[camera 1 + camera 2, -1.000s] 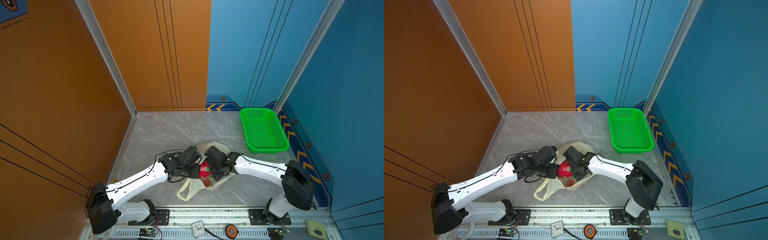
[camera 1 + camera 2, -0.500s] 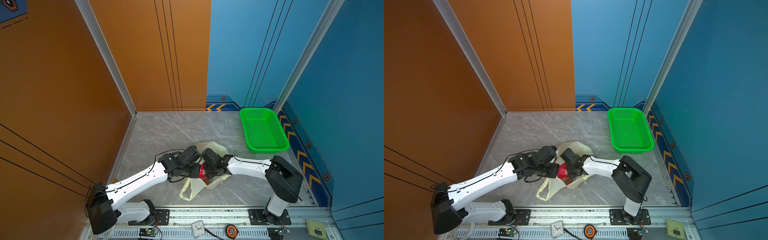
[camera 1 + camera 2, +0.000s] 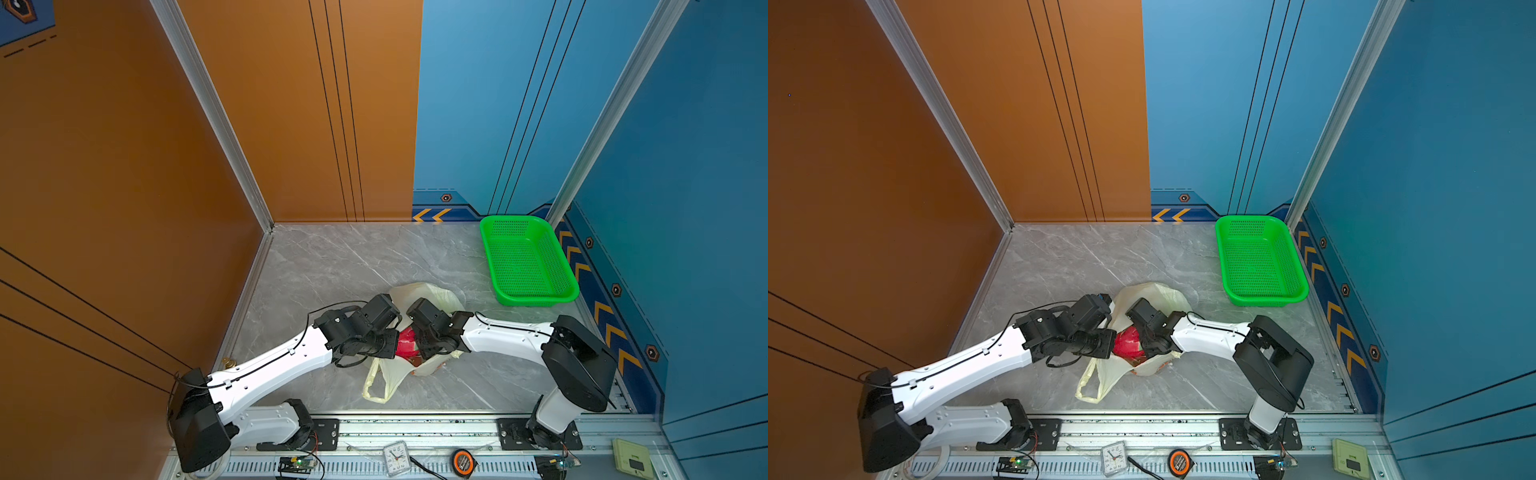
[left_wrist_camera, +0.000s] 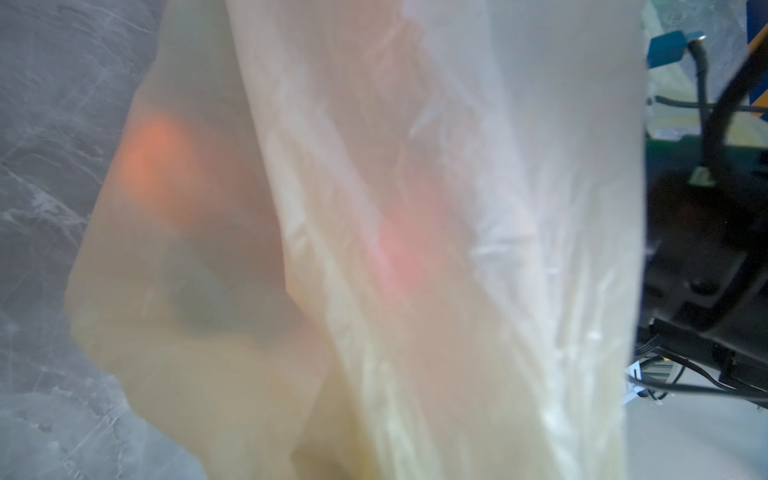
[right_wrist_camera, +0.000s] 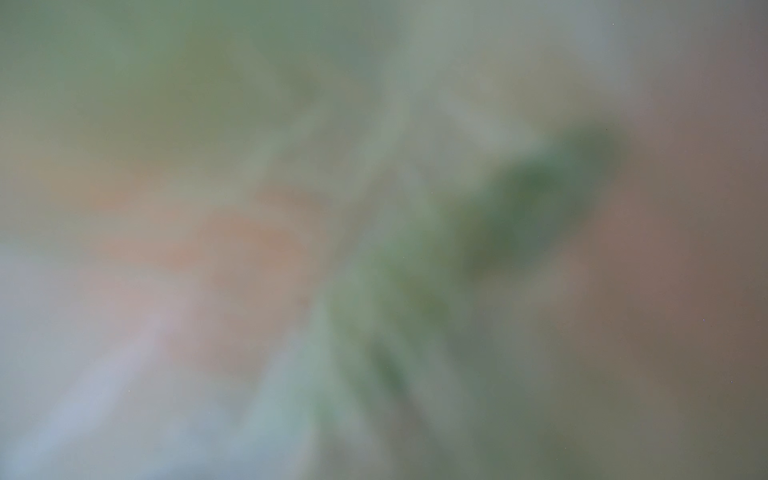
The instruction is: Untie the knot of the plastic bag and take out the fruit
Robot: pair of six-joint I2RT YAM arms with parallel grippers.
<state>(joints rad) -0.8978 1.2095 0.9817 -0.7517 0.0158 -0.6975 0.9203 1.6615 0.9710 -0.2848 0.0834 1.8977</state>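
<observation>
Left wrist view: plastic bag [image 4: 457, 166], fruit [image 4: 154, 164] perhaps inside.

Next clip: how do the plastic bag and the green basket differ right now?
The plastic bag is pale cream, thin and crumpled; the green basket is bright, rigid and perforated. The bag holds fruit, a red dragon fruit showing at its mouth; the basket holds nothing. The bag lies near the front middle; the basket stands by the blue wall at far right. Both rest on the grey marble table.
</observation>
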